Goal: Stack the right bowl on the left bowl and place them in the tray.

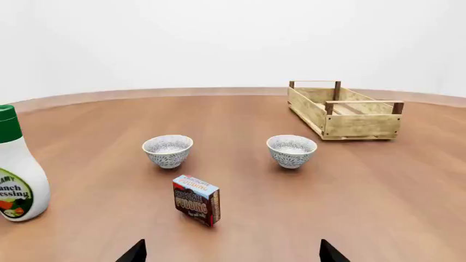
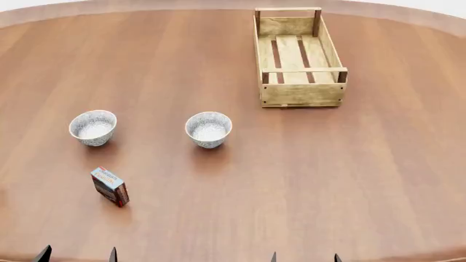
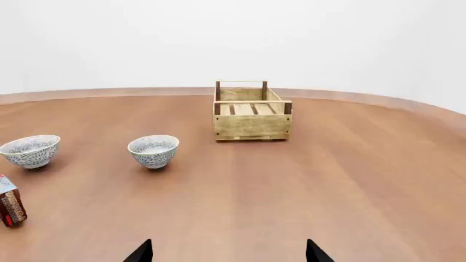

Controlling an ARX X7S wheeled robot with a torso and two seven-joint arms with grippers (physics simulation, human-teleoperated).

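Note:
Two small blue-patterned white bowls stand upright and apart on the wooden table. The left bowl (image 2: 93, 127) (image 1: 168, 150) (image 3: 30, 150) is nearer the table's left side, the right bowl (image 2: 209, 129) (image 1: 292, 150) (image 3: 154, 150) sits mid-table. The tray (image 2: 299, 57) (image 1: 346, 110) (image 3: 252, 111), a light-wood slatted crate, lies empty beyond the right bowl. My left gripper (image 2: 78, 255) (image 1: 232, 254) and right gripper (image 2: 304, 257) (image 3: 228, 252) hover open at the near table edge, only their dark tips showing, far from both bowls.
A small colourful box (image 2: 111, 186) (image 1: 196, 200) (image 3: 10, 206) stands between the left gripper and the left bowl. A ranch dressing bottle (image 1: 16, 166) stands to the left of the left gripper. The round table's edge (image 2: 407, 12) curves behind the tray.

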